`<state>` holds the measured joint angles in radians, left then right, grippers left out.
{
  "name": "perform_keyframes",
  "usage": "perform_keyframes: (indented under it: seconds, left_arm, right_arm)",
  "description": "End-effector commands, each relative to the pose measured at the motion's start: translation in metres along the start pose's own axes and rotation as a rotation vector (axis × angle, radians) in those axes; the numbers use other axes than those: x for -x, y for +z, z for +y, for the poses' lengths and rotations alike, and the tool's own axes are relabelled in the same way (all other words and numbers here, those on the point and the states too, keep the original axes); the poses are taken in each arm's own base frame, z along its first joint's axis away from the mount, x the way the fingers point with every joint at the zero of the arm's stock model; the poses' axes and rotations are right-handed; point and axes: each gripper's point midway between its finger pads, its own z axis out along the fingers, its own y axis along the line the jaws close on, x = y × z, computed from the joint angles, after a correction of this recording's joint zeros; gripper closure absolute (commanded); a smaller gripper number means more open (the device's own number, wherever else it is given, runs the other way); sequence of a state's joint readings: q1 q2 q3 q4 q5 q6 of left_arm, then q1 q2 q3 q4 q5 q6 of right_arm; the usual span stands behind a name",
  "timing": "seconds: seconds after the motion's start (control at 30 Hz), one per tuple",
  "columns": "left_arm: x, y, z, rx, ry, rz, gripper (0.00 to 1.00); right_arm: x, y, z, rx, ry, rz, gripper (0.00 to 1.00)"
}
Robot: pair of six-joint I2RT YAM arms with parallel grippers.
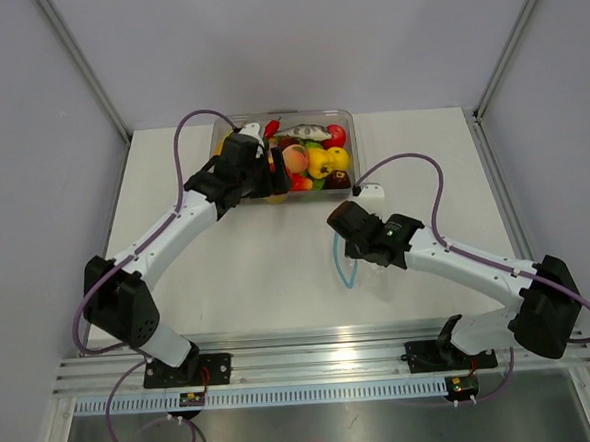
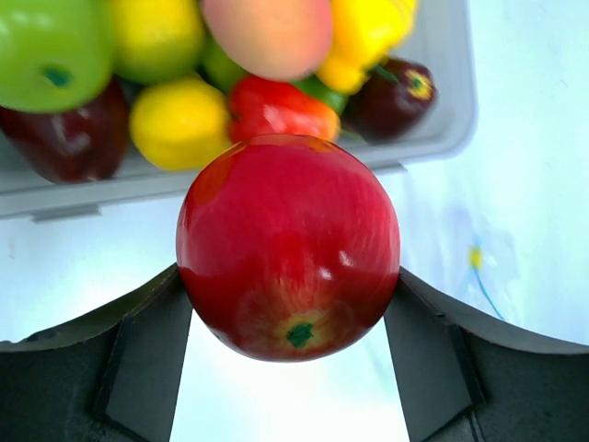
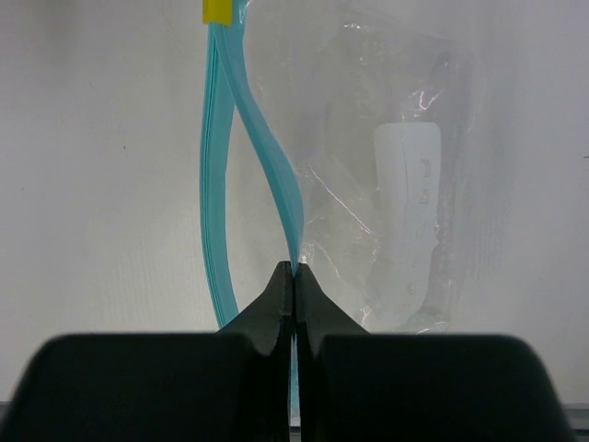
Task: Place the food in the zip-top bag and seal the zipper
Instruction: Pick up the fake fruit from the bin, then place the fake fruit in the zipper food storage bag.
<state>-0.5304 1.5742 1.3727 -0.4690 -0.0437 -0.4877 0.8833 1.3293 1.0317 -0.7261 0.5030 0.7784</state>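
Two claws share work. Left claw (image 2: 290,285) pinches red fruit (image 2: 288,230), eleven o'clock; right claw (image 3: 294,272) clamps zipper (image 3: 273,170), propping bag (image 3: 386,110) open.

No legible text, brand or number anywhere. Faint grey marks, perhaps two or three small characters set one above another, on a white strip (image 3: 408,230) seen through the clear zip-top bag (image 3: 368,110) in the right wrist view; too pale and blurred to read. Plain yellow tab (image 3: 215,10) at the top end of the teal zipper (image 3: 267,175), with nothing printed on it. Tiny light specks on the small boards (image 1: 193,398) below the arm bases in the top view, far too small to make out.
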Motion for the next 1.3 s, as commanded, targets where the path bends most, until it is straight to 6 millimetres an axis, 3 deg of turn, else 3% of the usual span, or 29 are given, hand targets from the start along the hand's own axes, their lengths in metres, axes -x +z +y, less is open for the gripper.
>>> perform_keyframes:
  seconds: [0.0,0.13,0.47,0.87,1.27]
  left_arm:
    - [0.002,-0.033,-0.042,-0.216,0.038,-0.029,0.67]
    - [-0.021,-0.057,-0.066,-0.380,0.022,0.029,0.67]
    - [-0.070,-0.076,-0.104,-0.627,-0.045,0.154,0.68]
    - [-0.098,-0.078,-0.125,-0.736,-0.113,0.241,0.69]
    - [-0.129,-0.065,-0.115,-0.699,-0.153,0.319,0.69]
  right_arm:
    - [0.024,-0.006,0.020,0.066,0.030,-0.051,1.00]
    - [0.028,-0.006,0.028,0.087,0.032,-0.056,1.00]
    - [0.033,-0.007,0.045,0.160,0.066,-0.065,1.00]
    - [0.037,-0.015,0.053,0.225,0.113,-0.078,1.00]
    - [0.046,-0.035,0.062,0.340,0.185,-0.117,1.00]
